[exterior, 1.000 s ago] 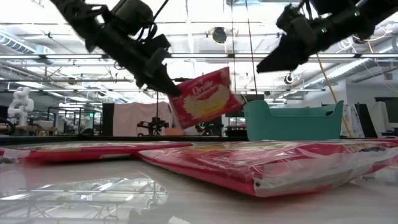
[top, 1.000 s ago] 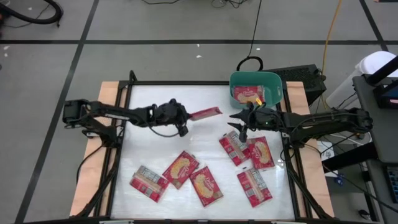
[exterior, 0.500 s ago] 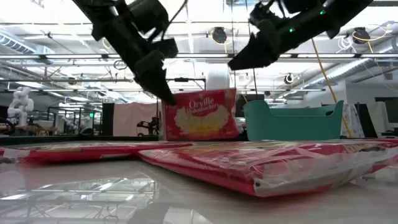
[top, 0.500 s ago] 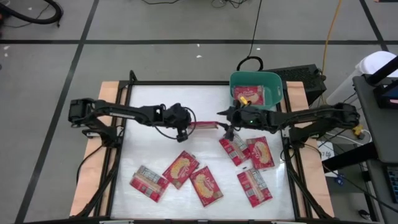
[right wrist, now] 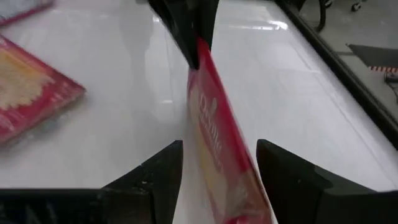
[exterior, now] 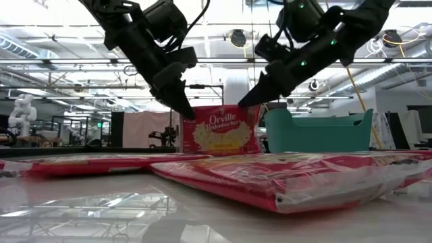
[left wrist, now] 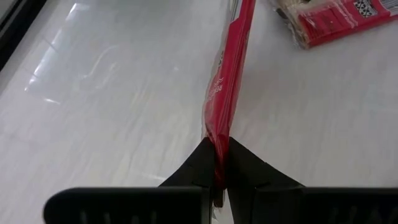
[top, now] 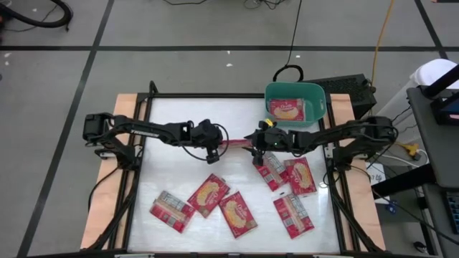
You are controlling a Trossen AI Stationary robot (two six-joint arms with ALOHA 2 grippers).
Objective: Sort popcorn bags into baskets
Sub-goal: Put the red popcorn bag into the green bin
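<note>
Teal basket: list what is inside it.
The teal basket holds one red popcorn bag lying flat, picture side up. Anything beneath that bag is covered and cannot be seen.

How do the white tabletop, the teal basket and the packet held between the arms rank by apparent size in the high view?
1. White tabletop
2. Teal basket
3. Held packet, seen edge-on, so it looks thinnest.

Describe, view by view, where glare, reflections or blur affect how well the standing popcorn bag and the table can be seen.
High view: the table washes out to bright white, and the bag shows only edge-on. Low view: ceiling lights mirror on the tabletop; the near packet is blurred, the standing bag's print sharp. Left wrist view: a glare streak across the table. Right wrist view: the bag, between the open right claw fingers, is soft.
</note>
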